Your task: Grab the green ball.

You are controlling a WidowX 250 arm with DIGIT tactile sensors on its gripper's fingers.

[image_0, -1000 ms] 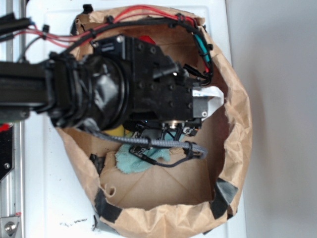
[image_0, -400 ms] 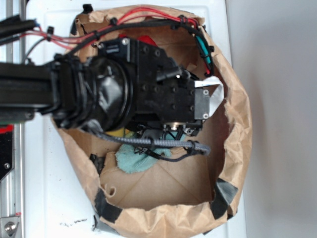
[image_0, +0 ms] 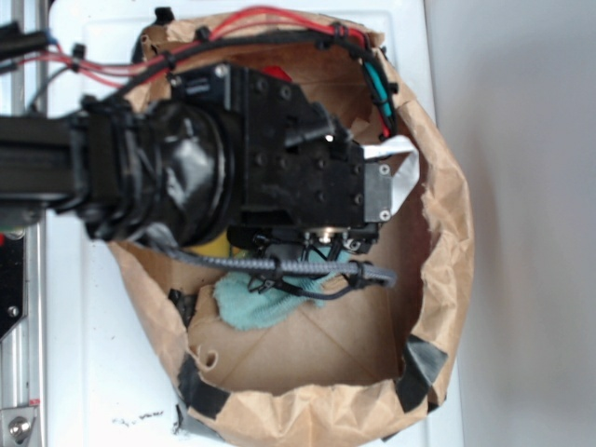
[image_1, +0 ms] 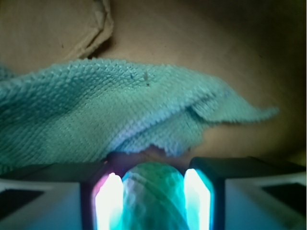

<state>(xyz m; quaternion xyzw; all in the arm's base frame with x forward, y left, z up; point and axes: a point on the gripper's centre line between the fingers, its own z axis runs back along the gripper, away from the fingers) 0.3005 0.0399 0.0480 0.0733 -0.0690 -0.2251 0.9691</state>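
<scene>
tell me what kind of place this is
Probably a lab test rig, not a home: an open brown paper bag with taped corners sits on a white surface, the robot arm reaches into it, and the green ball sits between the jaws beside a teal cloth.

A brown paper bag (image_0: 438,233) lies open on a white surface (image_0: 112,372), its rolled rim patched with strips of black tape (image_0: 414,368). Inside, a teal-green terry cloth (image_0: 251,303) rests crumpled on the creased bag floor. In the wrist view the cloth (image_1: 96,110) spans the frame, one corner folded over and pointing right, with a torn paper flap (image_1: 98,24) above it. A yellow object (image_0: 212,247) shows just beside the cloth, largely hidden. A red object (image_0: 275,73) is partly visible near the bag's far rim.
</scene>
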